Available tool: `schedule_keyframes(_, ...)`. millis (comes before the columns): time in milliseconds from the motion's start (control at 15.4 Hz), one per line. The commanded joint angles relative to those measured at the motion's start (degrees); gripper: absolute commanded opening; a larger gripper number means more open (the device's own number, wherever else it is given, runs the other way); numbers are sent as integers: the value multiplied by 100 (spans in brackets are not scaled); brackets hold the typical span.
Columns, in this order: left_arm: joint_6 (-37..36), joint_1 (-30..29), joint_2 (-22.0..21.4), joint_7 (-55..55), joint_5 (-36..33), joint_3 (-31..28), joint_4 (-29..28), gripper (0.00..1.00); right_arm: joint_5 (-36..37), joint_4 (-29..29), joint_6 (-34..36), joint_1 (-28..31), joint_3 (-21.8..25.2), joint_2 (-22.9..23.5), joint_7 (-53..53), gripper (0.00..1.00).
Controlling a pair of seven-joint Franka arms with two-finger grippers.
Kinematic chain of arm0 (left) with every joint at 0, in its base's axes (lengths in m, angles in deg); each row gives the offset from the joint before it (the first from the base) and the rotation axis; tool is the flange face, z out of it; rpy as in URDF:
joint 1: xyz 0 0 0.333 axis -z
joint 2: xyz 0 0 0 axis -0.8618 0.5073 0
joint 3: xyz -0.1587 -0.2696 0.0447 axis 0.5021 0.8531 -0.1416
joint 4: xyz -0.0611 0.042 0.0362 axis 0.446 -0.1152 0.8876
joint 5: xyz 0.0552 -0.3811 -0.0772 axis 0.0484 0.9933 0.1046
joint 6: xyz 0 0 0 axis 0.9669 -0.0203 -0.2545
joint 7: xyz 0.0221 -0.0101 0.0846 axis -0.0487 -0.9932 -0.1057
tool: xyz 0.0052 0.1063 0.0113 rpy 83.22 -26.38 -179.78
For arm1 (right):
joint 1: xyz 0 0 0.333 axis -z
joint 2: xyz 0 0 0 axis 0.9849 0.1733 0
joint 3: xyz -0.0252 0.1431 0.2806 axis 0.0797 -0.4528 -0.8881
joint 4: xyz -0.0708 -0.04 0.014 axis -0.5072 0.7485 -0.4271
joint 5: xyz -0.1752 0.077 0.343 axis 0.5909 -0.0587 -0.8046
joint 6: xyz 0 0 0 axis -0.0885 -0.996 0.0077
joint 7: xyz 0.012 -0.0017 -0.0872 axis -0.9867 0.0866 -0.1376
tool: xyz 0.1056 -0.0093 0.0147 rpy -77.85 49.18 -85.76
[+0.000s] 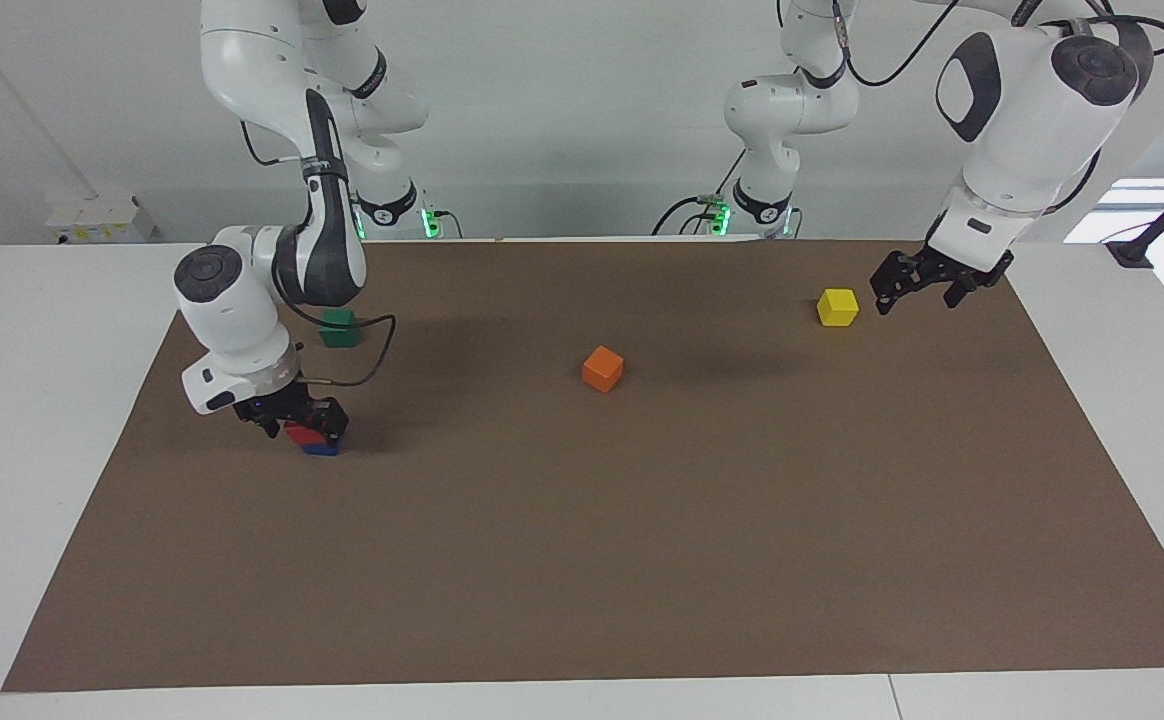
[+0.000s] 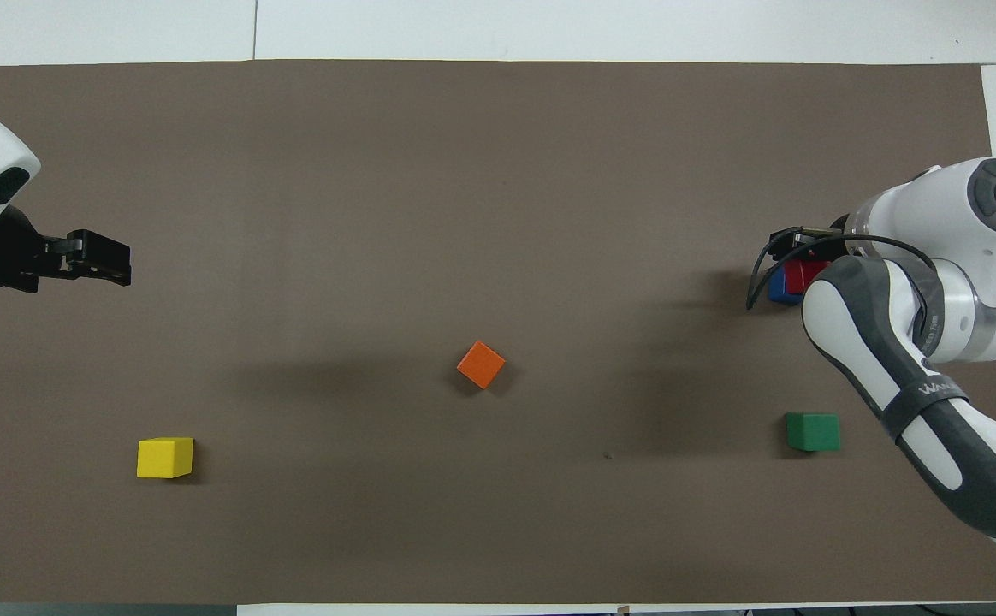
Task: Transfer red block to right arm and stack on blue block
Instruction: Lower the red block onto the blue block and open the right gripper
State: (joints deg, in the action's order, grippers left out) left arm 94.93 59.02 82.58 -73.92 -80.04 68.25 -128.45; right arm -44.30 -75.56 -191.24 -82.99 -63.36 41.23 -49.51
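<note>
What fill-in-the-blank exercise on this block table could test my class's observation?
1. The red block sits on top of the ____ block.
2. The cube lying between the yellow block and the green block, near the middle of the brown mat, is ____.
3. The left gripper hangs beside the ____ block.
4. The right gripper is at the red block, and the block nearest that stack is ____.

Missing words: blue; orange; yellow; green
</note>
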Motion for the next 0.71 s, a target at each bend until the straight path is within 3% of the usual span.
schedule_keyframes(0,45,59,-63,-15,17,-58,-32,100,80,428,695,16,-81,-155,-86,100)
schedule_keyframes(324,45,76,-81,-15,17,-58,-40,100,-130,1254,2136,16,-248,-471,-42,100)
schedule_keyframes(647,54,76,-81,-6,17,-49,-23,100,-236,1361,2954,25,-248,-1200,509,100)
